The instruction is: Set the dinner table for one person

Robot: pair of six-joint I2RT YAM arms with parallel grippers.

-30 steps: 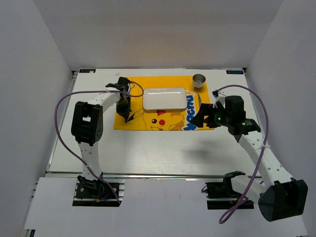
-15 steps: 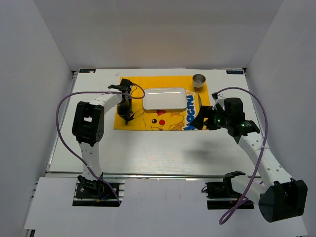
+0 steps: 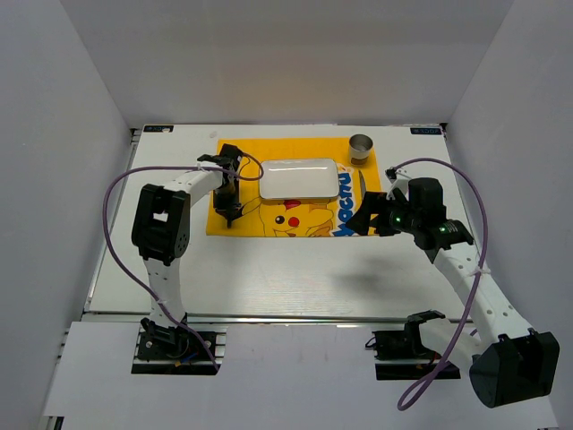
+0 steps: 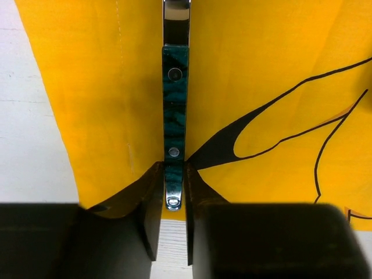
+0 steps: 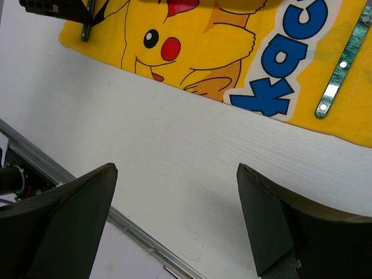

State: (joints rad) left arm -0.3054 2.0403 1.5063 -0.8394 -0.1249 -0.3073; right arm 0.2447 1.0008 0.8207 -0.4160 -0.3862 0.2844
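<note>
The white dinner table (image 3: 269, 269) carries a yellow cartoon mat (image 3: 309, 226) with a white plate (image 3: 299, 179) in its middle. My left gripper (image 3: 226, 211) is at the mat's left edge, opening around the end of a green-handled metal utensil (image 4: 174, 116). The utensil runs away from me low over the mat (image 4: 261, 70), and its head is out of view. My right gripper (image 3: 365, 219) is open and empty above the mat's right front corner. In the right wrist view its fingers (image 5: 87, 215) straddle bare table (image 5: 174, 145).
A second green-handled utensil (image 5: 343, 64) lies on the mat's right strip, also visible from above (image 3: 362, 184). A small metal cup (image 3: 362, 146) stands at the mat's far right corner. The table's metal rail (image 5: 75, 192) runs along the near edge. White walls enclose three sides.
My left wrist has shifted slightly right over the mat's left edge, now letting go of the utensil. The right arm has barely moved.
</note>
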